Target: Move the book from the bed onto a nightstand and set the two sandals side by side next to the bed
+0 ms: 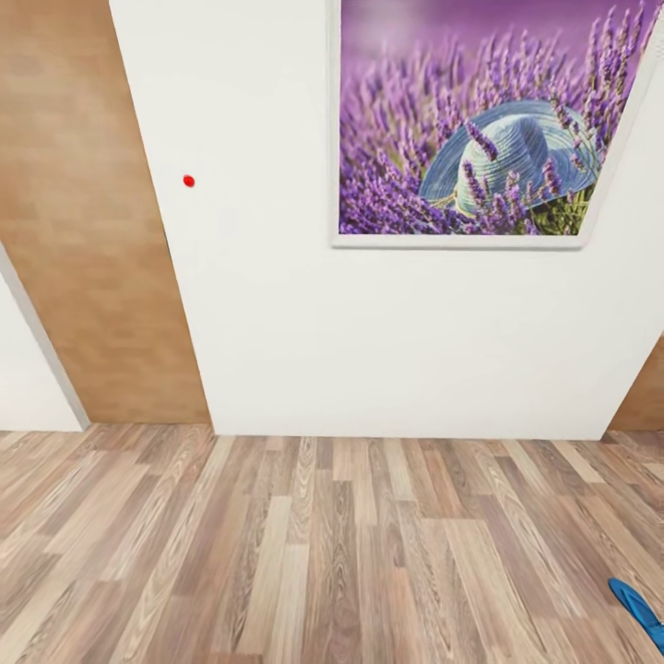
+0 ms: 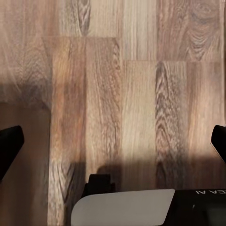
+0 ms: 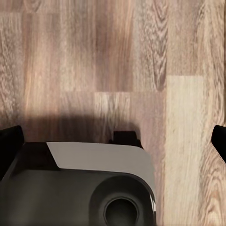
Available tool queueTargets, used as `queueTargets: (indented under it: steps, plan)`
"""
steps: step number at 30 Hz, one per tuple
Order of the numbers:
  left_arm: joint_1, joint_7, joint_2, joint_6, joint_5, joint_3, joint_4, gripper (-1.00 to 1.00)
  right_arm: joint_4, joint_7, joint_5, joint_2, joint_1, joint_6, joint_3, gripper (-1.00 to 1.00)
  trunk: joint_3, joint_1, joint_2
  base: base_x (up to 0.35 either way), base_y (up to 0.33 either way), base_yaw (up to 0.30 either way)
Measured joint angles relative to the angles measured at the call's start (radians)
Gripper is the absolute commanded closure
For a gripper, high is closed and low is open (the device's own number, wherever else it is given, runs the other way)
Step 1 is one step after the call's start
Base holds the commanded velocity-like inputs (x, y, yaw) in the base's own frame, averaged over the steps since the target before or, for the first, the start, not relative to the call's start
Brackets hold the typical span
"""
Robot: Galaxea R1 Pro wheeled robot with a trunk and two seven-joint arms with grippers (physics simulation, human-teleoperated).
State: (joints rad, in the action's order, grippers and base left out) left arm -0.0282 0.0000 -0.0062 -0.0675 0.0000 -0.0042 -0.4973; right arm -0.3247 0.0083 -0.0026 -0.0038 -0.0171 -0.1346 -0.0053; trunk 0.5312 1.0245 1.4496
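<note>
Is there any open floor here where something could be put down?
Yes. The wood-plank floor lies bare from the white wall with the lavender picture toward the camera. The one thing on it is a blue sandal at the lower right edge. Both wrist views also show bare planks.

The head view faces a white wall (image 1: 369,341) from nearby, tilted, taking in a lavender picture (image 1: 480,120) and the wood-plank floor (image 1: 304,544) at its foot. The left wrist view looks straight down past the left gripper (image 2: 113,141) at close floor boards (image 2: 136,94). The right wrist view does likewise past the right gripper (image 3: 113,141). All three views share the plank floor.
</note>
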Motion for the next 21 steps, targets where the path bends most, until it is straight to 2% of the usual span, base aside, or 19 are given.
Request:
queueTargets:
  steps: [4, 14, 21]
  plan:
    - [0.000, 0.000, 0.000, 0.000, 0.000, 0.000, 0.000, -1.00, 0.000, 0.000, 0.000, 0.001, 0.000, 0.000, 0.001, -1.00, 0.001, 0.000, 0.000, 0.290, 0.000, -0.148]
    - [0.000, 0.000, 0.000, 0.000, 0.000, 0.000, 0.000, -1.00, 0.000, 0.000, 0.000, 0.001, 0.000, 0.000, 0.000, -1.00, 0.001, 0.000, 0.000, 0.289, 0.000, -0.029]
    - [0.000, 0.000, 0.000, 0.000, 0.000, 0.000, 0.000, -1.00, 0.000, 0.000, 0.000, -0.001, 0.000, 0.000, 0.000, -1.00, 0.001, 0.000, 0.000, 0.289, 0.000, -0.228]
